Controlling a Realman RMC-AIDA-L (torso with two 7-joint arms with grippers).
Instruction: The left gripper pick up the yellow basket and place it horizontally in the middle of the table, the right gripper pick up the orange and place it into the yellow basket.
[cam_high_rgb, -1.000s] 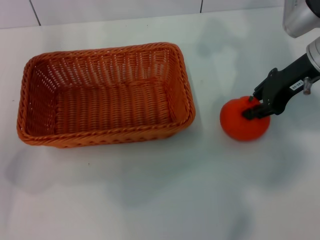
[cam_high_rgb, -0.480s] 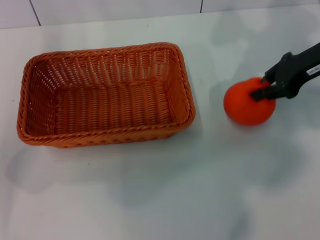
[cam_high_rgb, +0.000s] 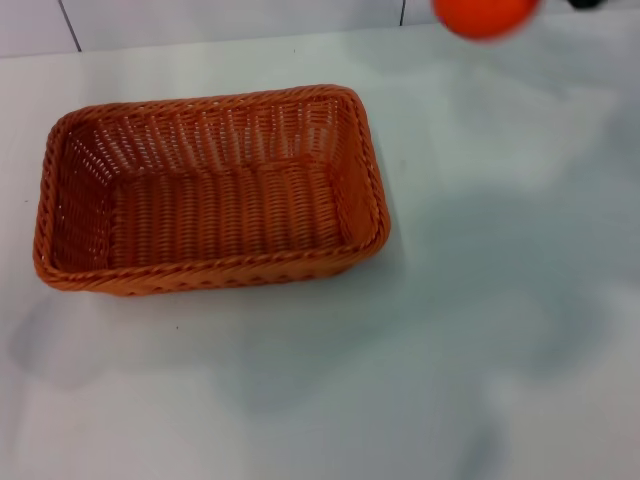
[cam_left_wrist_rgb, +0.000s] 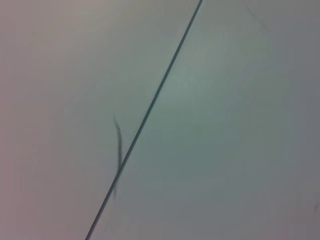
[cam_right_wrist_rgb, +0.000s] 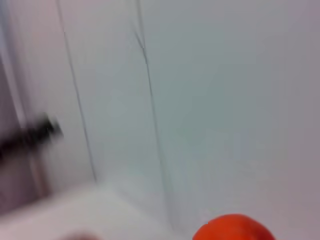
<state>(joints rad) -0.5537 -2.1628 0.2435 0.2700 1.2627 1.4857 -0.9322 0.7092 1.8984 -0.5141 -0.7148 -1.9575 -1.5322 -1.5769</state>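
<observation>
You have the white table (cam_high_rgb: 460, 330) filling almost all of the head view, with its far edge meeting a pale tiled wall. On its left half you see the yellow basket (cam_high_rgb: 210, 262), which is really orange in colour. It rests flat on the table with its long side running left to right, open side up, and nothing lies inside it.

The orange (cam_high_rgb: 484, 15) is at the very top edge of the head view, on the right, well apart from the basket and cut off by the frame. It is blurred, and you cannot tell from this view how high it is over the table. In the right wrist view the orange (cam_right_wrist_rgb: 234, 228) shows again, only its upper part.

Of the right gripper (cam_high_rgb: 586, 4) you see just a small dark bit in the top right corner, beside the orange; you cannot tell how far it is open or whether it grips the fruit.

The left gripper does not appear; its wrist camera shows only a pale surface with a thin dark line.
</observation>
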